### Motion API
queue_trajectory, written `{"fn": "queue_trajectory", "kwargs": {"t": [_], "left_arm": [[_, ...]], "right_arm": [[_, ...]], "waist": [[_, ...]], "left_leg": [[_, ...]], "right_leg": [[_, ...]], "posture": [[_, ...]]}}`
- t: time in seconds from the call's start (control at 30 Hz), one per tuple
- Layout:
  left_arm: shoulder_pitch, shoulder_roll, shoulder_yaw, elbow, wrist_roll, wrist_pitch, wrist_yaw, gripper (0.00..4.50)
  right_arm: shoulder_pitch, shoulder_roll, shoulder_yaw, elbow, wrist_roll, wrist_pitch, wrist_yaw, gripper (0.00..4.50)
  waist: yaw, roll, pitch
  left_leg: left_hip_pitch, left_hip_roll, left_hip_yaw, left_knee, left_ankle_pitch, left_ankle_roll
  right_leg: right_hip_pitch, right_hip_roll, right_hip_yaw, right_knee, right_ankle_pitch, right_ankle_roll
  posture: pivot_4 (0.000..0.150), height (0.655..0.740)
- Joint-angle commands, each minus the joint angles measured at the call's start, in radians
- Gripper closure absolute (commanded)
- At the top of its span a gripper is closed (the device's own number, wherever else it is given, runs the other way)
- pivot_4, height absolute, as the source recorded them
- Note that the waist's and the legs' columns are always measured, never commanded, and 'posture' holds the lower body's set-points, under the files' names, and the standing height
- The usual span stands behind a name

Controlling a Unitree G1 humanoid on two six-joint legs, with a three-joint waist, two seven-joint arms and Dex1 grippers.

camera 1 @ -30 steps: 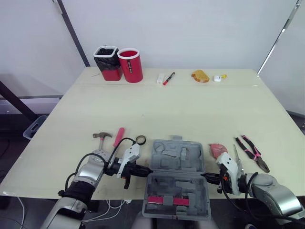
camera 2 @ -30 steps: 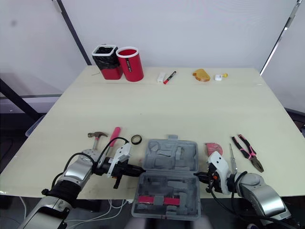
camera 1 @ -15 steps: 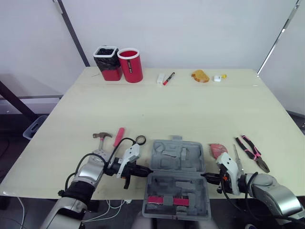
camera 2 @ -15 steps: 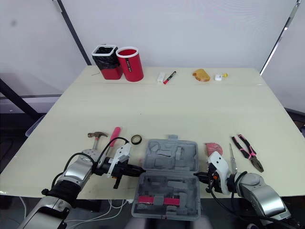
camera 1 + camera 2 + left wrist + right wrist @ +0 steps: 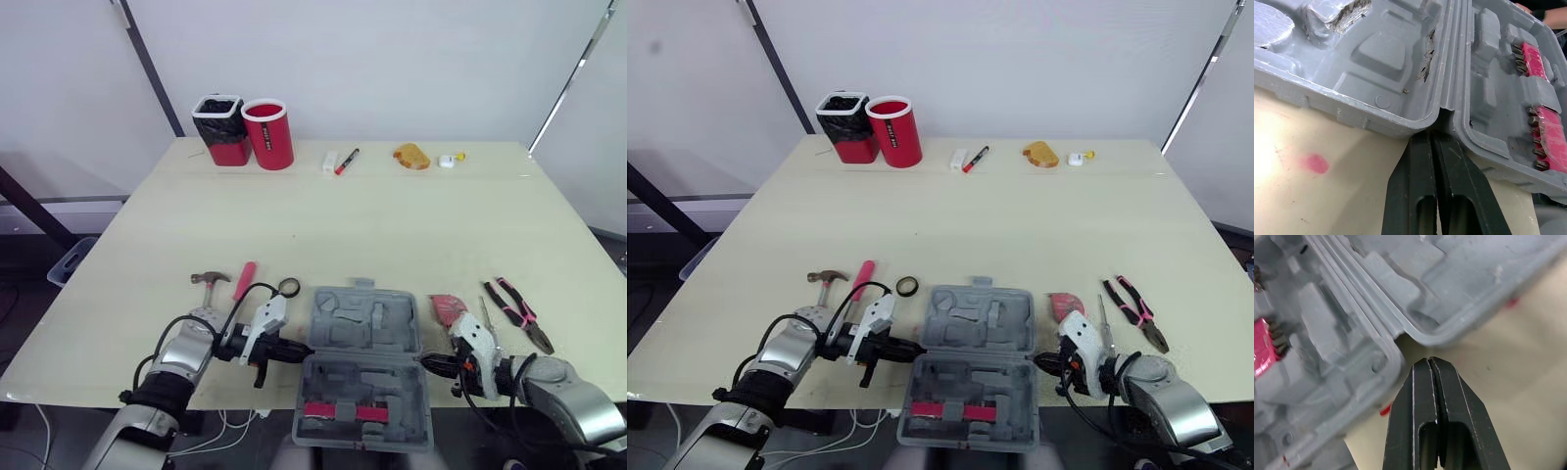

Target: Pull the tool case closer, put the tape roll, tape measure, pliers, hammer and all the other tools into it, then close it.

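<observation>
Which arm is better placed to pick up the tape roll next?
Left: the tape roll lies just beyond the left gripper, left of the tool case; the right gripper sits across the case.

The grey moulded plastic tool case (image 5: 1400,73) runs past the edges of both wrist views. The flat red object (image 5: 446,304) is partly covered by the white body of the right gripper (image 5: 428,363). The orange-brown lump (image 5: 411,156) and the small white-and-yellow piece (image 5: 449,160) at the far edge of the table (image 5: 392,225) are too small to identify.
</observation>
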Motion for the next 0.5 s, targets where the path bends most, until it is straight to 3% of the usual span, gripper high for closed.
{"fn": "queue_trajectory", "kwargs": {"t": [0.03, 0.5], "left_arm": [[0.009, 0.020, 0.043, -0.007, -0.030, 0.010, 0.020, 4.37], [0.205, 0.113, 0.343, -0.175, -0.238, -0.011, 0.093, 4.37]], "right_arm": [[0.030, -0.015, -0.065, -0.023, 0.005, -0.066, -0.001, 4.50], [0.328, 0.053, -0.361, -0.001, -0.024, -0.594, -0.053, 4.50]], "waist": [[0.000, 0.000, 0.000], [0.002, 0.000, 0.000]], "left_leg": [[0.000, 0.000, 0.000, 0.000, 0.000, 0.000], [0.002, 0.001, 0.001, 0.000, 0.000, 0.000]], "right_leg": [[0.000, 0.000, 0.000, 0.000, 0.000, 0.000], [0.001, -0.001, 0.002, -0.001, 0.000, 0.001]], "posture": [[0.150, 0.7400], [0.150, 0.7400]]}}
